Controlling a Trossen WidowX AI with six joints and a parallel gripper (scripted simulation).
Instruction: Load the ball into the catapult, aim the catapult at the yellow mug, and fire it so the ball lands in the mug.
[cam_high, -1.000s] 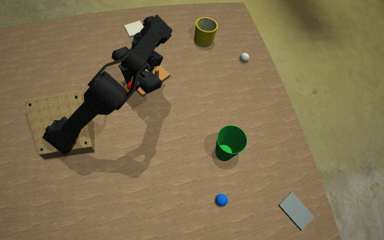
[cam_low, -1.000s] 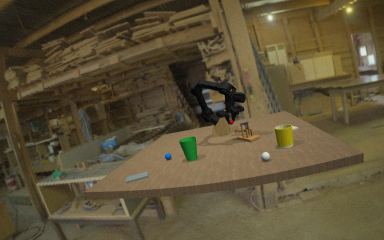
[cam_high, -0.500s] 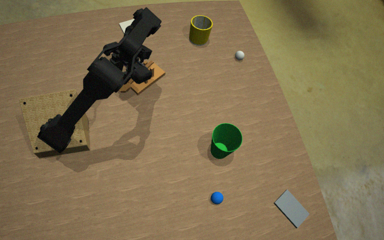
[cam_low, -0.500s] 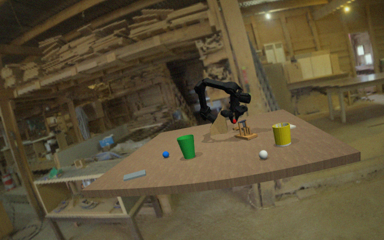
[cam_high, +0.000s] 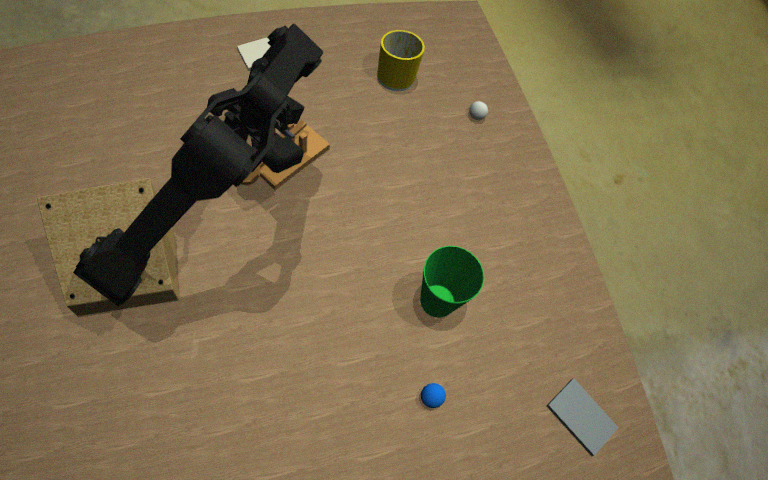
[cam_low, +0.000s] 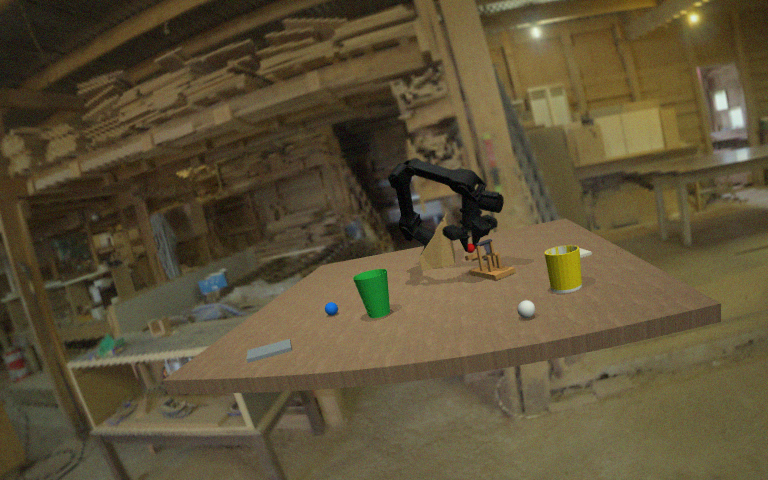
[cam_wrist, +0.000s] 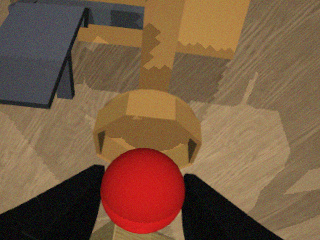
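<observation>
Beyond the wooden worktop (cam_high: 339, 350) (cam_low: 441, 333) lies a timber workshop. Loading is in hand: the pincer (cam_low: 468, 246) (cam_wrist: 143, 179) grips the red ball (cam_low: 470, 247) (cam_wrist: 143, 190) near the catapult's cup (cam_wrist: 147, 105). Next, it should centre the ball over that cup, then lower.

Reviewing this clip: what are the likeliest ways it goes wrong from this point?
The red ball is pinched in the gripper near the rim of the catapult's cup, not centred over it, so a release here might send it off the rim. The fingers may also knock the cup while lowering, perhaps spoiling the catapult's aim. If dropped, the round ball could roll away across the table.
</observation>
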